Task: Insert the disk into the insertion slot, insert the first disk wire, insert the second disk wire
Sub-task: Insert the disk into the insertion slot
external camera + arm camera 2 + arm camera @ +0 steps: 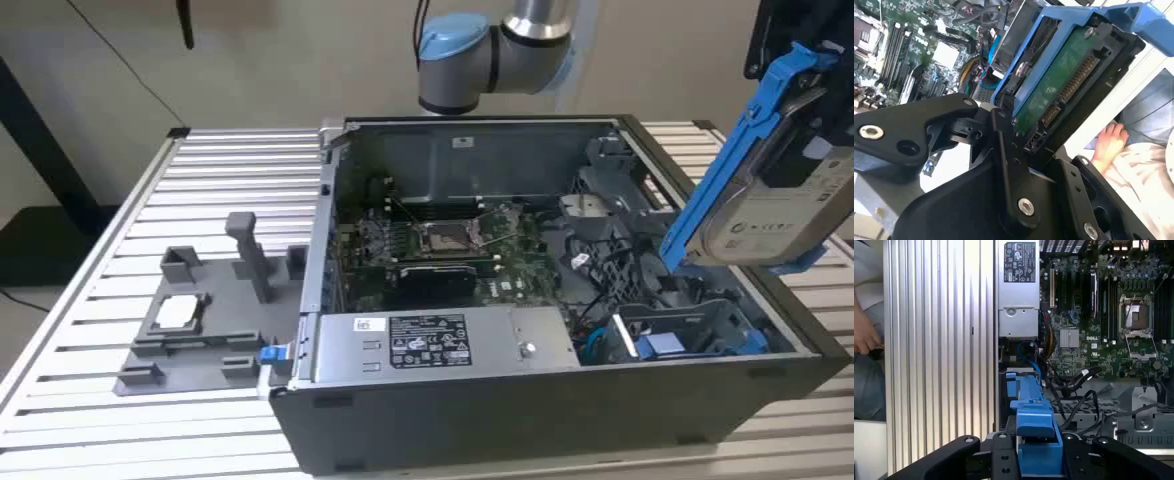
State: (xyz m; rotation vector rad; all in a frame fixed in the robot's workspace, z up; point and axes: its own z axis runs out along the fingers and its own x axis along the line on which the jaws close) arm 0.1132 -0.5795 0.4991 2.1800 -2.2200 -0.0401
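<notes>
Bench (120, 420) with grey fixture (200, 320), then open computer case (534, 400); its insertion slot (694, 335) lies below the pincer (1036, 452), which is clamped on the disk (781, 200), held tilted above the case, not yet in the slot.

This looks like a robotics lab bench: a slatted aluminium table (240, 160) carries an open computer case (534, 400) and a grey fixture (200, 330), with a robot arm (487, 50) above.
</notes>
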